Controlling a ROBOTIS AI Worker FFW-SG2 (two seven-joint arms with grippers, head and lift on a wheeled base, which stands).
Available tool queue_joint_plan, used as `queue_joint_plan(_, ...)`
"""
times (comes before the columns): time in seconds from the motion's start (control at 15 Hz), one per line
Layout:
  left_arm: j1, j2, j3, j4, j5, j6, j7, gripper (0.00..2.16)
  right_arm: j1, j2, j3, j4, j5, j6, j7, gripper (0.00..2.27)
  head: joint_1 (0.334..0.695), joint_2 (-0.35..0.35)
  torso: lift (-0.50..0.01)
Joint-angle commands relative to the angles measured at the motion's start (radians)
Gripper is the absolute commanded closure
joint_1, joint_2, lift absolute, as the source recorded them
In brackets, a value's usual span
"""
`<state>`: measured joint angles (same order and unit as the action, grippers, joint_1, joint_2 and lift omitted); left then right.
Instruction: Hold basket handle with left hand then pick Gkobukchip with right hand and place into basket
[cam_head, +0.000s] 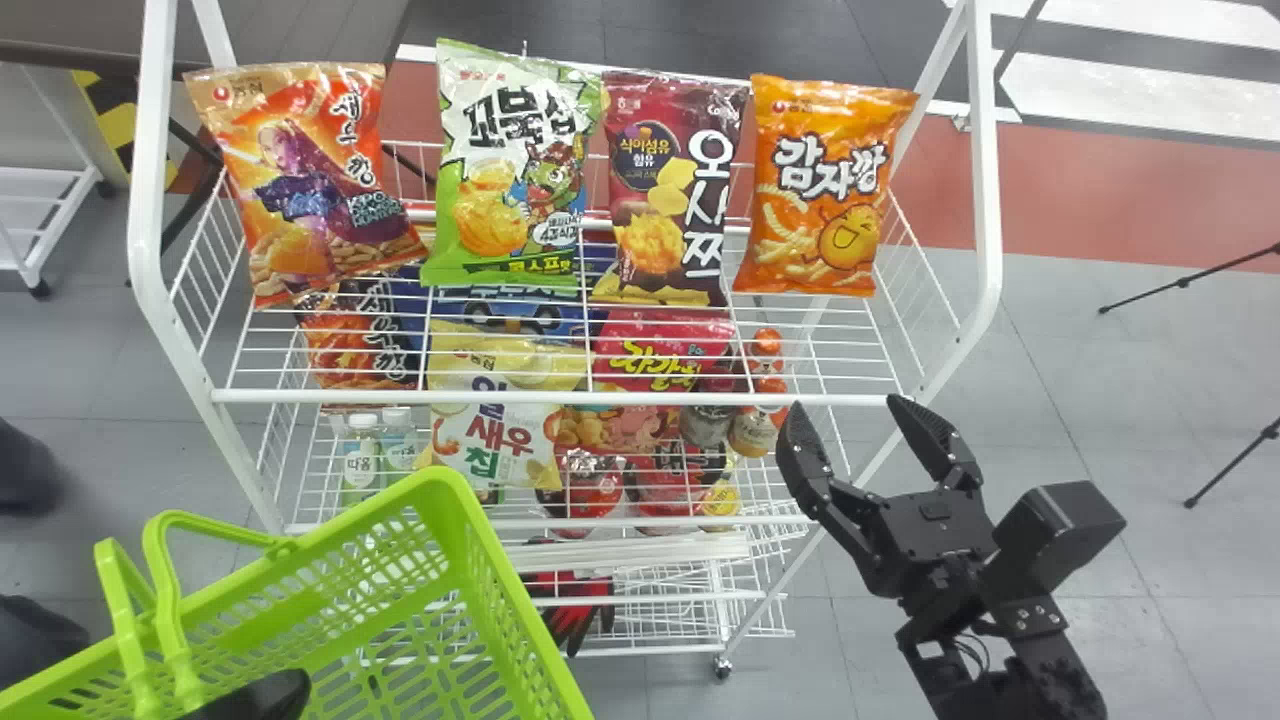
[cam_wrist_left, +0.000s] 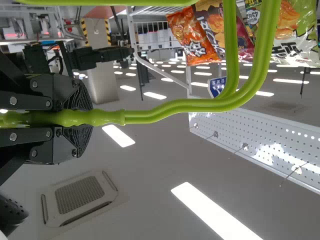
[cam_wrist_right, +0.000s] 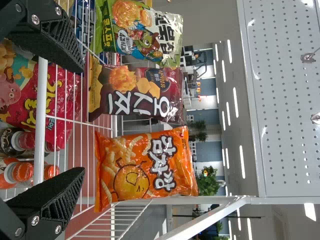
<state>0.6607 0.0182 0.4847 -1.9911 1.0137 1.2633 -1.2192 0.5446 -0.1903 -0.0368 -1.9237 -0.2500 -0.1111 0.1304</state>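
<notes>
The Gkobukchip bag (cam_head: 515, 170), green and white, stands upright on the rack's top shelf, second from the left; the right wrist view shows this Gkobukchip bag (cam_wrist_right: 142, 32) beyond the upper finger. My right gripper (cam_head: 845, 415) is open and empty at the shelf's front right, well to the right of the bag; its two fingers frame the right gripper's gap (cam_wrist_right: 75, 120). The green basket (cam_head: 470, 580) is at the lower left in front of the rack. A dark part of my left gripper (cam_head: 260, 695) shows by its handles. The left gripper (cam_wrist_left: 82, 118) is shut on the basket handle (cam_wrist_left: 170, 107).
Beside the Gkobukchip stand an orange-red bag (cam_head: 310, 190) on its left, a maroon bag (cam_head: 670, 190) and an orange bag (cam_head: 825, 190) on its right. The white wire rack (cam_head: 560, 397) has side posts and a front rail. Lower shelves hold more snacks, bottles and cups.
</notes>
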Motion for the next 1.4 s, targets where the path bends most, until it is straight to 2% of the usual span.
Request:
queue_joint_plan(0.0,0.000,0.000,0.000,0.000,-0.001,0.000,0.000,2.15,0.000,0.000,0.000,-0.001,0.000,0.000,0.000,0.10,0.695,-0.171,0.000)
queue_joint_plan(0.47,0.000,0.000,0.000,-0.002,-0.004,0.000,0.001,2.15,0.000,-0.001,0.002,-0.006,0.003,0.000,0.002,0.10,0.695,-0.170,0.000)
queue_joint_plan(0.73,0.000,0.002,0.000,-0.005,-0.004,0.000,0.006,2.15,-0.051,-0.001,0.029,-0.017,0.011,0.077,0.005,0.10,0.695,-0.162,0.000)
queue_joint_plan(1.0,0.002,0.002,-0.001,-0.006,-0.007,0.000,0.003,2.15,-0.175,0.002,0.107,-0.011,0.038,0.239,-0.006,0.10,0.695,-0.113,0.000)
queue_joint_plan(1.33,0.003,0.000,-0.001,-0.009,-0.009,0.000,-0.002,2.15,-0.350,0.055,0.219,0.040,0.084,0.368,-0.038,0.10,0.695,-0.008,0.000)
